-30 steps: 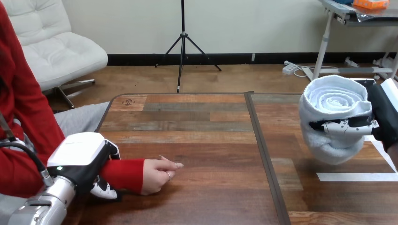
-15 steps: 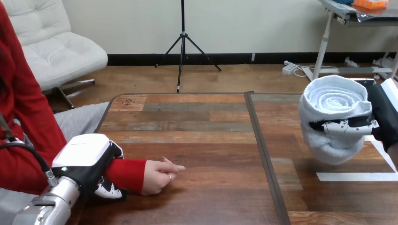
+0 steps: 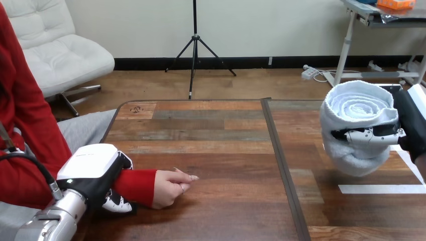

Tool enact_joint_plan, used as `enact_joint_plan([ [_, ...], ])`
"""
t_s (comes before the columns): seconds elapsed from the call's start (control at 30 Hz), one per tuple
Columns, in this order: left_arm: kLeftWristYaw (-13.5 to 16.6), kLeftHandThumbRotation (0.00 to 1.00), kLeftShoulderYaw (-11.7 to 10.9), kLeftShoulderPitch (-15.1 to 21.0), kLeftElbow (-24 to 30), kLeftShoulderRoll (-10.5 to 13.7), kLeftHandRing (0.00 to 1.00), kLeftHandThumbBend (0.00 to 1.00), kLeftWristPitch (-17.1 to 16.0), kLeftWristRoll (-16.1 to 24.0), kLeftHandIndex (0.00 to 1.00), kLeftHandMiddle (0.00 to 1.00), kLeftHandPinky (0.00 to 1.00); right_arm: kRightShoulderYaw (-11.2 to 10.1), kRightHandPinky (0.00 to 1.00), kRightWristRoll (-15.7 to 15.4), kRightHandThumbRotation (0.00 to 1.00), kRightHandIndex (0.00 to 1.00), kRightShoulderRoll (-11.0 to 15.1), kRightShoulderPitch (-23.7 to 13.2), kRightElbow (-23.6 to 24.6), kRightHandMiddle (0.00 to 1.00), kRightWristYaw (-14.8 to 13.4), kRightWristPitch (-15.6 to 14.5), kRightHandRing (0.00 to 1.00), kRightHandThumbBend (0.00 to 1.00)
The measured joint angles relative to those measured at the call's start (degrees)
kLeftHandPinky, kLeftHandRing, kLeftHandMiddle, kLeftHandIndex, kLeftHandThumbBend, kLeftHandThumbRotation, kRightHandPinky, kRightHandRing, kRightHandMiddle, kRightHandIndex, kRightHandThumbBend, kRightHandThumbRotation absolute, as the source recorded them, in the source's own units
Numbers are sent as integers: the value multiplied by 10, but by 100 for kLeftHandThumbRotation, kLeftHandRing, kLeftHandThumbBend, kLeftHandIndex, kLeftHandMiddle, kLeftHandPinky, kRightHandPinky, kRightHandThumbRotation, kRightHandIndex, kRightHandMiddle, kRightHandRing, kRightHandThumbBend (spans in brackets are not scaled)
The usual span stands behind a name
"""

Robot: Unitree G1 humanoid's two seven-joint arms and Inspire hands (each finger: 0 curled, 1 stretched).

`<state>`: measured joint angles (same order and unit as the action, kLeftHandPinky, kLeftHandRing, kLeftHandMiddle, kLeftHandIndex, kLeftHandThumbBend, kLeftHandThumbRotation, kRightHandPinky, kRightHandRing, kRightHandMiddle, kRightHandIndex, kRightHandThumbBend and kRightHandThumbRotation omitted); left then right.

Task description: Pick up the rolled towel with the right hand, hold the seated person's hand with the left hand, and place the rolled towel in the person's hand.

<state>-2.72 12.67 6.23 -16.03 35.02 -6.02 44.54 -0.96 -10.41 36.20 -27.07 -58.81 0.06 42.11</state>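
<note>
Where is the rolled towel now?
In the head view, the rolled towel is at the right, gripped by the right hand above the table, well apart from the person's hand at the left.

Rolled towel (image 3: 357,108) aloft, gripped by right robot hand (image 3: 373,134)

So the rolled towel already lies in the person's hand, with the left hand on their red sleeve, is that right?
No: the head view shows the rolled towel in the right hand, apart from the person's hand; the rest holds.
</note>
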Motion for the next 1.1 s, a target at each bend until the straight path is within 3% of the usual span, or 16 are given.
enact_joint_plan([
  [0.6,-16,0,4,1,0,0,47,79,16,3,47,49,42,0,29,0,0,43,0,0,0,40,0,-2,34,81],
  [1.1,-18,0,5,1,-1,-1,34,73,18,-2,37,38,31,-1,31,0,0,43,0,0,0,41,0,-3,36,81],
])
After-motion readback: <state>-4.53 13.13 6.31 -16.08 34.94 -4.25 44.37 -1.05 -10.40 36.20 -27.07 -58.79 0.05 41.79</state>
